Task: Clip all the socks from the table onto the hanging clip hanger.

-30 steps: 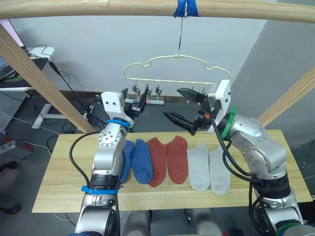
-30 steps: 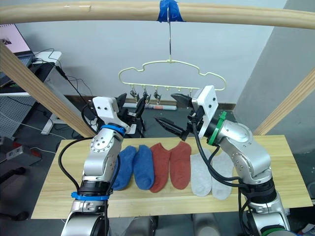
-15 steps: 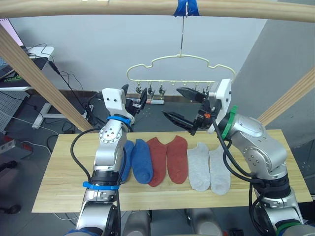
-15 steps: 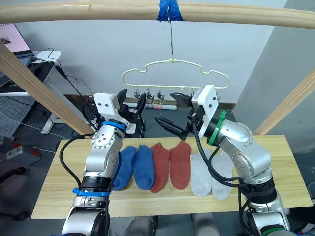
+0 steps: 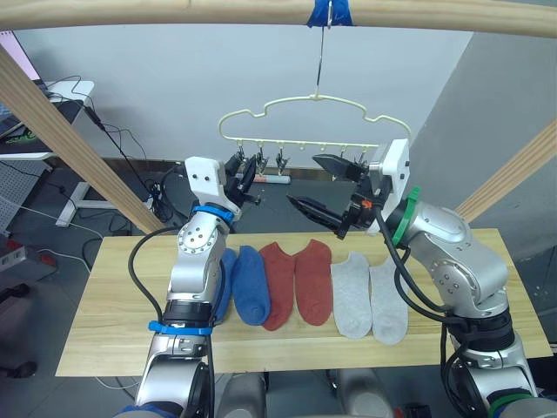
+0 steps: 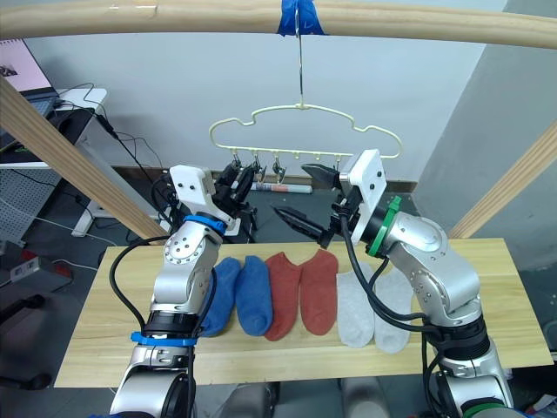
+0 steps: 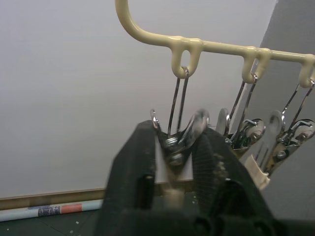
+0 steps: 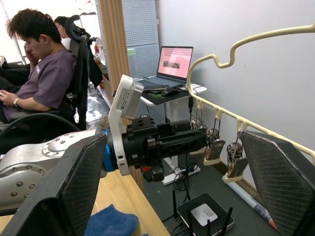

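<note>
Six socks lie side by side on the light-wood table (image 5: 104, 331): a blue pair (image 5: 248, 286), a rust-red pair (image 5: 296, 280) and a light grey pair (image 5: 370, 296). The pale-yellow clip hanger (image 5: 296, 108) hangs by its hook above them. My left gripper (image 5: 244, 171) is raised to the hanger's left end and shut on the leftmost metal clip (image 7: 178, 143), its black fingers (image 7: 133, 172) pinching the clip from both sides. My right gripper (image 5: 301, 179) hovers open and empty under the hanger's right half, above the red socks.
A pale round wooden beam (image 5: 218, 16) carries the hook under blue tape (image 5: 326, 12); slanted beams (image 5: 61, 131) flank both sides. Other clips (image 7: 275, 142) hang beside the gripped one. Behind are a seated person (image 8: 44, 73), a laptop (image 8: 174, 61) and floor cables.
My left gripper has closed its fingers onto the leftmost clip. The hanger swung a little to the right and back. The right arm has stayed where it was.
</note>
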Robot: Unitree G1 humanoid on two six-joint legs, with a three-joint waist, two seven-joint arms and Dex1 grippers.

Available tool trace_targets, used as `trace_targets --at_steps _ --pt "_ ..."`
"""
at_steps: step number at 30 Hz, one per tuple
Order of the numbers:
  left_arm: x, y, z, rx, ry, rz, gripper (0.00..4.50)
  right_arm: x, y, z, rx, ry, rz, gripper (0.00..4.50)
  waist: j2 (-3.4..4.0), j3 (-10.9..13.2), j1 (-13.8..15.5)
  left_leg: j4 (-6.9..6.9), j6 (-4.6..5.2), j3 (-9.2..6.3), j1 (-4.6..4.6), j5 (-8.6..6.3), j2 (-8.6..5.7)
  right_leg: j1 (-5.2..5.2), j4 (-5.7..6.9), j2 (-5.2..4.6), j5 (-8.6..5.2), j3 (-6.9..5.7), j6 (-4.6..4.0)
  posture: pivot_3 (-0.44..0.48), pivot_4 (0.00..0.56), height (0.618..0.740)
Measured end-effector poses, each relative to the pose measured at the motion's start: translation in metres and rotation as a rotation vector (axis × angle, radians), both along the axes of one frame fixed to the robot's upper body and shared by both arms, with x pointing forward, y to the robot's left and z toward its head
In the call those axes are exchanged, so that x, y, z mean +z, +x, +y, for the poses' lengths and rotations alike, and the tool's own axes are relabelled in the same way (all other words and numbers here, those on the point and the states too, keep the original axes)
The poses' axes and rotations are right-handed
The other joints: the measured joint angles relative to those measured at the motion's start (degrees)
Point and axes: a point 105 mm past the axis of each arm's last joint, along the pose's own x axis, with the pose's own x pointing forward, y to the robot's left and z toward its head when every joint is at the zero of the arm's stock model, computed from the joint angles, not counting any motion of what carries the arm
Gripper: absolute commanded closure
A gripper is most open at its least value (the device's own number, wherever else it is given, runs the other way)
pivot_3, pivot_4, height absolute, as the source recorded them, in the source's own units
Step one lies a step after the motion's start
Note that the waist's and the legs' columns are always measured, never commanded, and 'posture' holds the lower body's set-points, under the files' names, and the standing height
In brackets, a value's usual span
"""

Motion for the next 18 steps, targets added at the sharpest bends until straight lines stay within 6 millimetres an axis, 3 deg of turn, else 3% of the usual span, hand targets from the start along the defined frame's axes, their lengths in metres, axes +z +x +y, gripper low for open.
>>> trace_targets --at_steps 13,18 --pt "-0.0001 0.0007 0.0032 0.027 0.019 -0.002 4.17 0.0002 0.0006 -0.0004 -0.006 0.001 0.000 0.00 0.00 0.00 0.00 0.01 0.00 0.00 0.00 0.00 0.00 0.00 0.01 0.00 0.00 0.00 0.00 -0.151 0.269 0.740" --pt "-0.0001 0.0006 0.0027 0.025 0.020 -0.002 2.57 0.0001 0.0007 -0.0006 -0.007 0.000 0.000 0.00 0.00 0.00 0.00 0.01 0.00 0.00 0.00 0.00 0.00 0.00 0.01 0.00 0.01 0.00 0.00 -0.152 0.270 0.740"
